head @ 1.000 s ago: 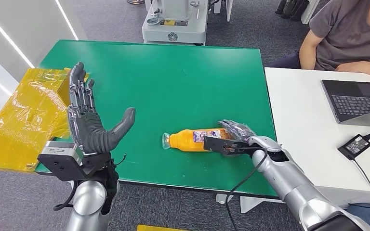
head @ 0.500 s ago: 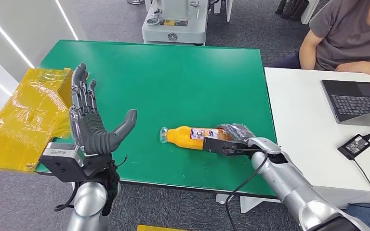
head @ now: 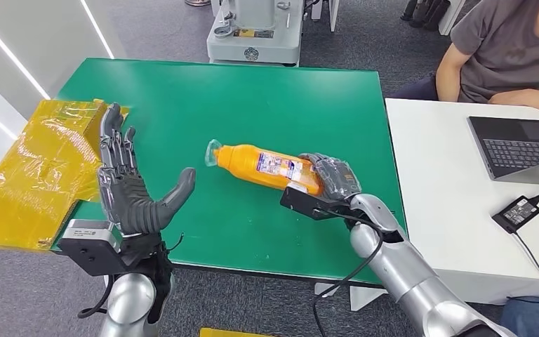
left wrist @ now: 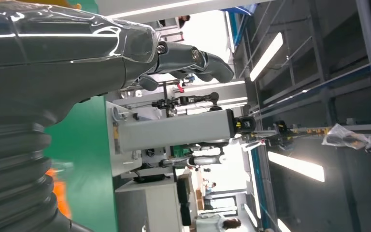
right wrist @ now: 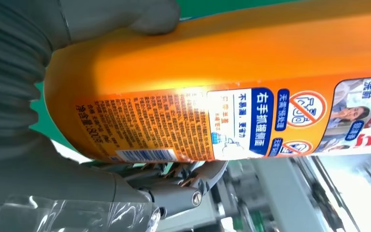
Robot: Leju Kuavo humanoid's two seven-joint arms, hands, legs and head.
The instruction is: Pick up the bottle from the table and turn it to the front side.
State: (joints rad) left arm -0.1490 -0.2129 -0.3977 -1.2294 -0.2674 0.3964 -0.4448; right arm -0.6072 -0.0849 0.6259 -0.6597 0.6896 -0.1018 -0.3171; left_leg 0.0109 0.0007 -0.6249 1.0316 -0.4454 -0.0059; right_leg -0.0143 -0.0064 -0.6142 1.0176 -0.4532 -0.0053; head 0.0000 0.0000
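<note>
An orange bottle point(head: 263, 163) with a clear cap and a printed label hangs tilted above the green table point(head: 253, 98), cap end pointing left and away from me. My right hand point(head: 326, 184) grips its base end. In the right wrist view the bottle point(right wrist: 232, 92) spans the picture, label text facing the camera, with the thumb point(right wrist: 121, 19) pressed on its side. My left hand point(head: 130, 186) is raised near the table's front left edge, palm facing right, fingers spread and holding nothing. Its fingers stick out in the left wrist view.
A yellow plastic-wrapped box point(head: 38, 168) lies at the table's left edge behind my left hand. A white desk point(head: 449, 189) on the right carries a laptop point(head: 523, 147) and a power adapter point(head: 518, 210). A person point(head: 505, 53) sits beyond it. A grey machine base point(head: 253, 35) stands past the table.
My right hand has lifted the bottle off the table and swung it up and left, its cap end now higher and farther from me. My left hand dipped slightly.
</note>
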